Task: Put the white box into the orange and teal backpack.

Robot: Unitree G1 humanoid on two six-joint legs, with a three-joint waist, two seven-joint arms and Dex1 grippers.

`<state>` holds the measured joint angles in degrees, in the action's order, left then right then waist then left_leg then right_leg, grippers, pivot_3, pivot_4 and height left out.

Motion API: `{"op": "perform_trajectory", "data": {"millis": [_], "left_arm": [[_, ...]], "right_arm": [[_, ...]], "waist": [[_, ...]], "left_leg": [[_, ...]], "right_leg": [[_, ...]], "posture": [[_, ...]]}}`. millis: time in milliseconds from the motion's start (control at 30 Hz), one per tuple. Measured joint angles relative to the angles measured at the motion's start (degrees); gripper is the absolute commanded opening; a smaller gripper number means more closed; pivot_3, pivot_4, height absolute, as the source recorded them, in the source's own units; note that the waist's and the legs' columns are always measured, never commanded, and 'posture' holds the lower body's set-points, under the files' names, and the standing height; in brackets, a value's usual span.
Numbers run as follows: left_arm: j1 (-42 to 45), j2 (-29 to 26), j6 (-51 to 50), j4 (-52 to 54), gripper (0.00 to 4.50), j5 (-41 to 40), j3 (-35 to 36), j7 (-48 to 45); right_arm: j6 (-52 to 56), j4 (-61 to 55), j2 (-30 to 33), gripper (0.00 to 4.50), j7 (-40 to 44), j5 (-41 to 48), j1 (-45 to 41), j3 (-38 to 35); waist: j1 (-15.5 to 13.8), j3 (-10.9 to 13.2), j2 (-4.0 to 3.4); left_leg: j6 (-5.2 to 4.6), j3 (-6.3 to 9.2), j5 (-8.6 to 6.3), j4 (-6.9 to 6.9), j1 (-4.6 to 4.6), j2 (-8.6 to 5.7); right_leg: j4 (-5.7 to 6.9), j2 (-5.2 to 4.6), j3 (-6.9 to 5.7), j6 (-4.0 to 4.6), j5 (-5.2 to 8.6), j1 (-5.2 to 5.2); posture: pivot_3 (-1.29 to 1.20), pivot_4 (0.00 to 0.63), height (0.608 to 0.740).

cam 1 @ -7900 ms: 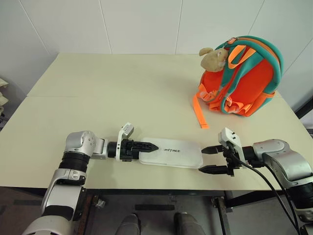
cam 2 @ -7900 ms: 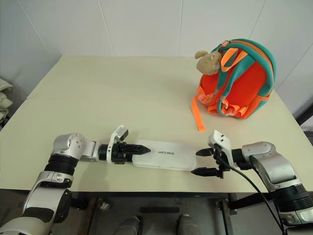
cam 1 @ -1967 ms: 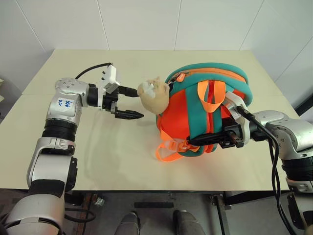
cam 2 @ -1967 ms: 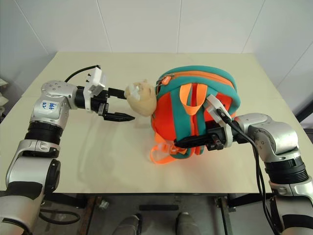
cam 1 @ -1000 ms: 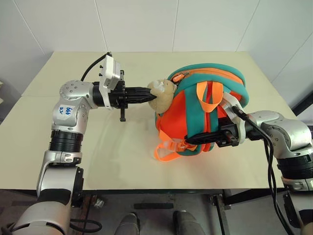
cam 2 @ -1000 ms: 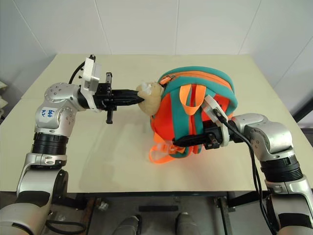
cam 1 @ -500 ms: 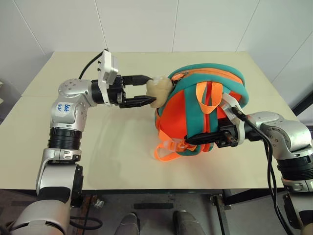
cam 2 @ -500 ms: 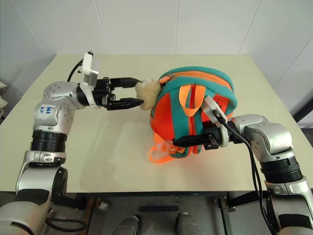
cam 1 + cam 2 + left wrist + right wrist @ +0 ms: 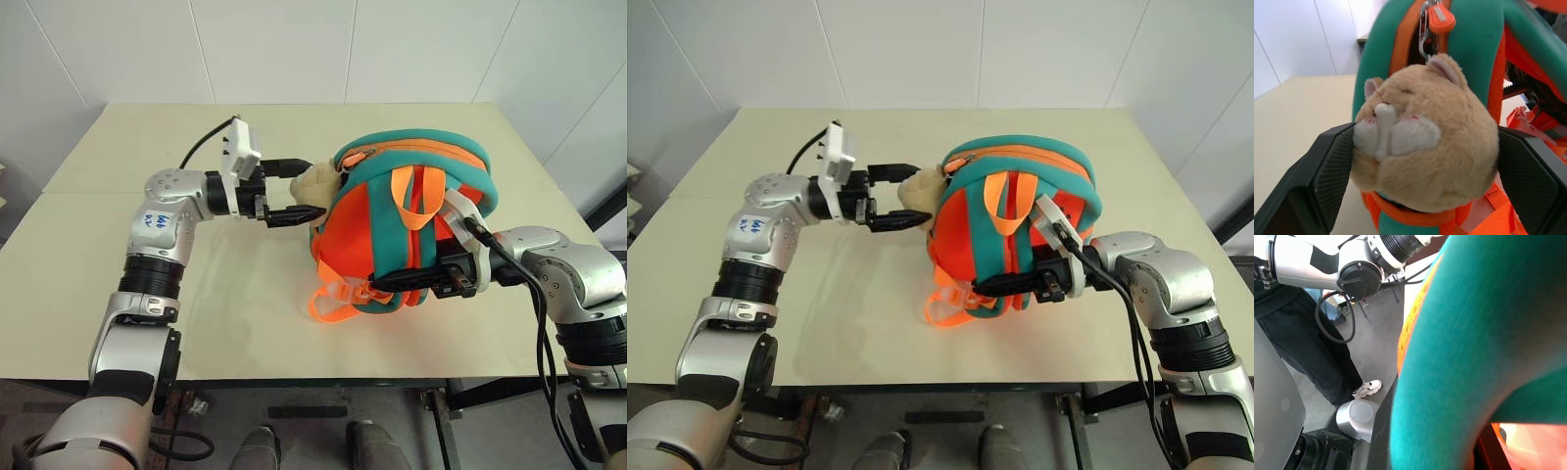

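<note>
Since one second ago the left gripper point(image 9: 296, 189) has gone from closed on the plush toy point(image 9: 317, 182) to spread wide, and it now sits with one finger on each side of the toy's head. In the left wrist view the beige plush hamster fills the gap between the two black pads point(image 9: 1334, 171) and hangs by a clip from the zipper of the orange and teal backpack point(image 9: 411, 230). The backpack stands on the cream table point(image 9: 245, 294), straps facing the camera, its orange webbing loop point(image 9: 333, 302) trailing on the tabletop. The right gripper point(image 9: 387, 282) is pressed shut, pinching a teal strap low on the backpack's front. The white box cannot be seen; whether it lies inside the backpack cannot be told.
</note>
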<state>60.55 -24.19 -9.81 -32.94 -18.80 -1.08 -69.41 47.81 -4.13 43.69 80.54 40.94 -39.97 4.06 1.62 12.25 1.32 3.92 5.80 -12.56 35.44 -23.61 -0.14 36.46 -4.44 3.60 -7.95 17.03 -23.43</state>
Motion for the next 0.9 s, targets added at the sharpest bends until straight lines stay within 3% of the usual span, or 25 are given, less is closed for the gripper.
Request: {"op": "perform_trajectory", "data": {"millis": [200, 400, 600, 900], "left_arm": [[1.6, 2.3, 3.0, -4.1, 4.46, 1.6, 0.0, 1.0], [1.4, 2.3, 4.4, -3.7, 2.99, 1.8, 0.0, -0.5], [0.6, -2.5, 3.1, 1.3, 1.61, 1.3, 0.5, -3.4], [-0.3, -13.6, -3.5, 7.4, 1.61, 0.8, 0.5, -9.8]], "right_arm": [[0.0, -0.3, 0.0, 0.03, -0.3, 0.1, 0.2, -0.1], [0.0, -1.3, 0.0, 0.03, -1.2, 0.7, 1.2, -0.4], [0.0, -1.9, 0.0, 0.03, -1.9, 1.2, 1.7, -0.5], [0.3, -2.4, 0.0, 0.03, -2.6, 1.3, 2.2, -0.5]], "waist": [[0.0, 0.0, 0.00], [0.0, 0.0, 0.00], [0.1, 0.0, 0.00], [0.3, 0.0, 0.00]], "left_leg": [[0.00, 0.00, 0.00, -0.01, -0.01, 0.00], [0.00, 0.00, 0.00, -0.03, -0.02, 0.00], [0.00, 0.00, 0.00, -0.12, 0.01, 0.01], [0.00, -0.01, 0.00, -0.21, 0.07, 0.02]], "right_leg": [[-0.03, 0.00, 0.00, 0.00, 0.00, 0.00], [-0.03, 0.00, 0.00, 0.00, 0.00, 0.00], [-0.03, 0.00, 0.00, 0.01, 0.00, -0.03], [-0.03, 0.00, 0.00, 0.06, 0.04, -0.03]], "posture": [[0.00, 0.150, 0.740], [0.00, 0.150, 0.740], [0.00, 0.150, 0.740], [0.00, 0.150, 0.740]]}}
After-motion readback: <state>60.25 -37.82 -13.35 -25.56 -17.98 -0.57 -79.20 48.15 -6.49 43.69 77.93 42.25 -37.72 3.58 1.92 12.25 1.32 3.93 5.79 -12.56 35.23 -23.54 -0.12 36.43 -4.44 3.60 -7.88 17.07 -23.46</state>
